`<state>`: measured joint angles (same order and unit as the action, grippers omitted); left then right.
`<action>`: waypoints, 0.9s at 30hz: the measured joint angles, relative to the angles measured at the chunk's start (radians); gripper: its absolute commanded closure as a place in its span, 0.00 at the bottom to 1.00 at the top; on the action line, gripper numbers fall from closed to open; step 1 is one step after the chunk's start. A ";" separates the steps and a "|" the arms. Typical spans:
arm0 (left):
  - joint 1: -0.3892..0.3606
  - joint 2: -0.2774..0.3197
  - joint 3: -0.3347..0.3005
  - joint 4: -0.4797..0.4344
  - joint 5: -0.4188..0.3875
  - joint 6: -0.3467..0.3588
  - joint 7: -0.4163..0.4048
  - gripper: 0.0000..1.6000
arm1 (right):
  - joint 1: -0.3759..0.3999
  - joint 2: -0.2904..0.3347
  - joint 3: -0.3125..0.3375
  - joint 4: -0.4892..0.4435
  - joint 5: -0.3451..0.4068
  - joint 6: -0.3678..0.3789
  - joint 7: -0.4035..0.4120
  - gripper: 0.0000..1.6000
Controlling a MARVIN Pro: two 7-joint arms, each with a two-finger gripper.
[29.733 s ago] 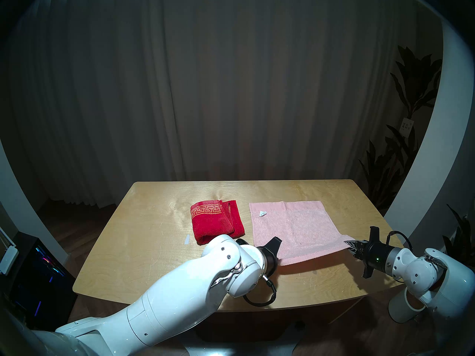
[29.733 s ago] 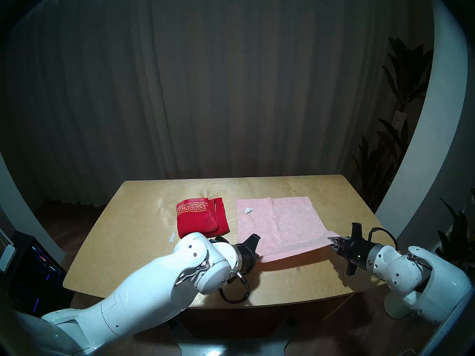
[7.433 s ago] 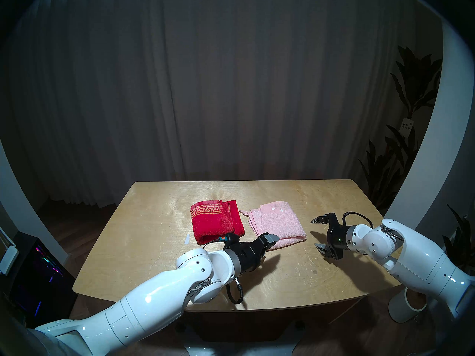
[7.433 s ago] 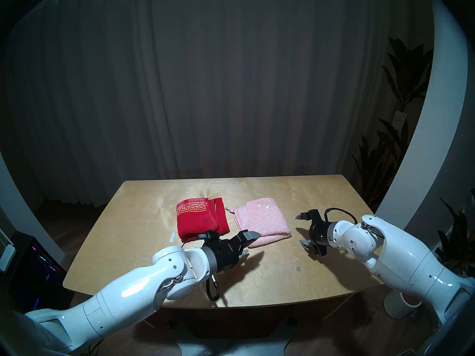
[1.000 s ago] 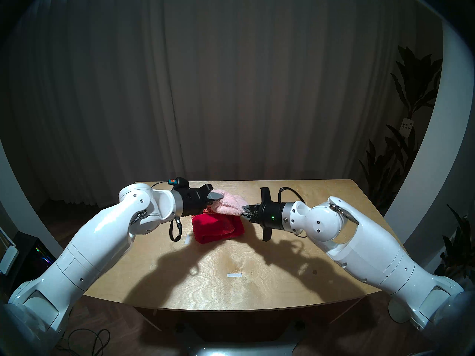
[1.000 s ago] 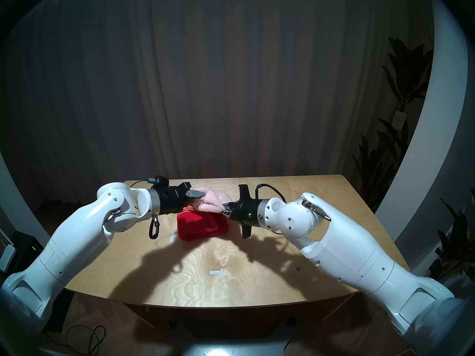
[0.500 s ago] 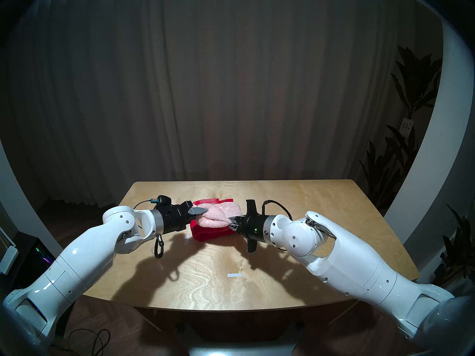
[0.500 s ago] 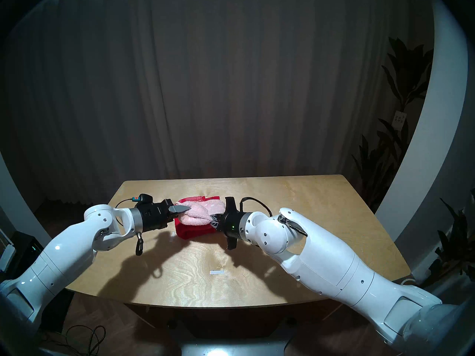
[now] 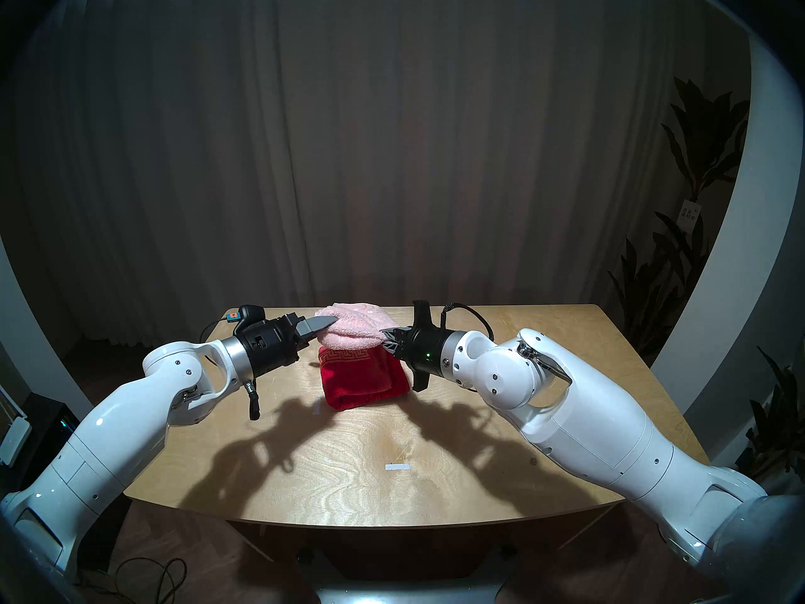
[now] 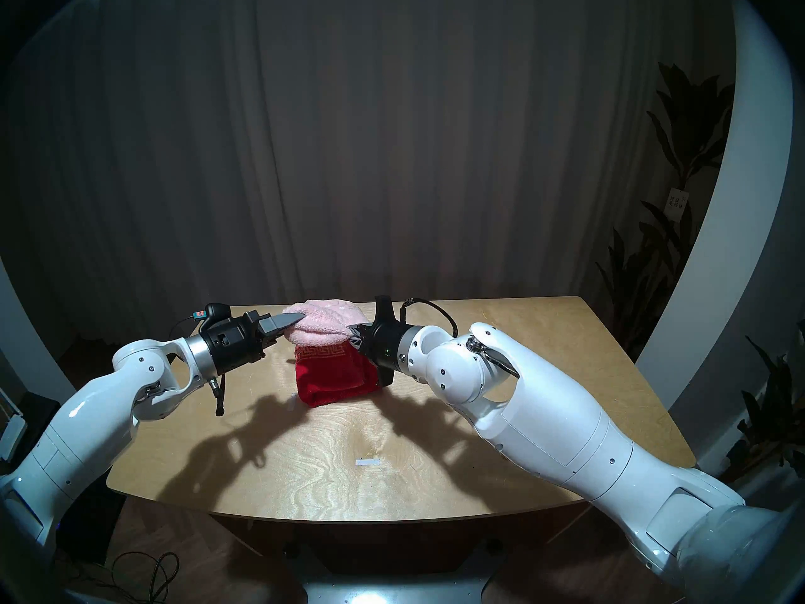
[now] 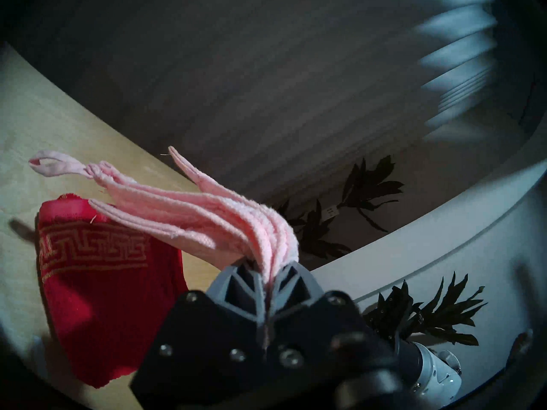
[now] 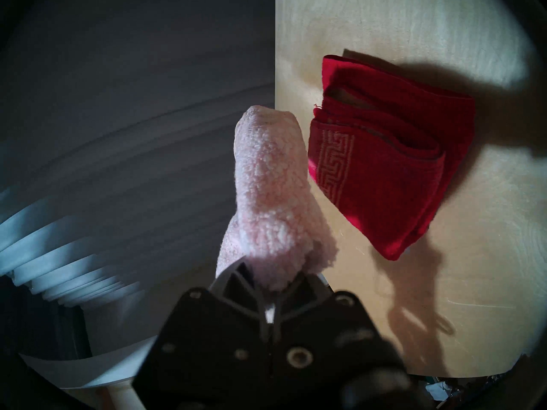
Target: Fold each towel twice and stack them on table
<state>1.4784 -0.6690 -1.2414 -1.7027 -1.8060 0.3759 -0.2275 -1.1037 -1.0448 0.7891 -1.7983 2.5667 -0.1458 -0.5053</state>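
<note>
A dark pleated curtain (image 9: pixel 392 154) closes off the room behind a light plywood table (image 9: pixel 435 472), with leafy plants (image 9: pixel 697 189) standing at the right. The red towel (image 9: pixel 363 378) lies folded on the table's middle, its gold key-pattern border facing up. The pink towel (image 9: pixel 353 330), folded into a thick bundle, is held in the air above the red one; whether the two touch cannot be told. The left gripper (image 9: pixel 324 324) is clamped on the bundle's left end, where the layered edges and corner loop (image 11: pixel 53 165) fan out past the fingers. The right gripper (image 9: pixel 387 333) is clamped on the bundle's right end. A white tape strip (image 9: pixel 397 467) lies nearer the front edge.
</note>
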 measured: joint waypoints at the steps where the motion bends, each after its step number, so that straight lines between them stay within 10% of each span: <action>1: 0.005 -0.002 0.002 0.011 0.014 -0.010 -0.012 1.00 | 0.006 -0.009 -0.009 0.015 -0.005 0.001 0.001 1.00; 27: -0.032 -0.221 0.144 0.350 0.226 -0.167 -0.127 1.00 | 0.095 -0.123 -0.123 0.379 -0.057 0.118 -0.002 1.00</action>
<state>1.4465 -0.8897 -1.0976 -1.3523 -1.5804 0.2086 -0.3548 -1.0085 -1.1682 0.6657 -1.4195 2.5097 -0.0274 -0.5077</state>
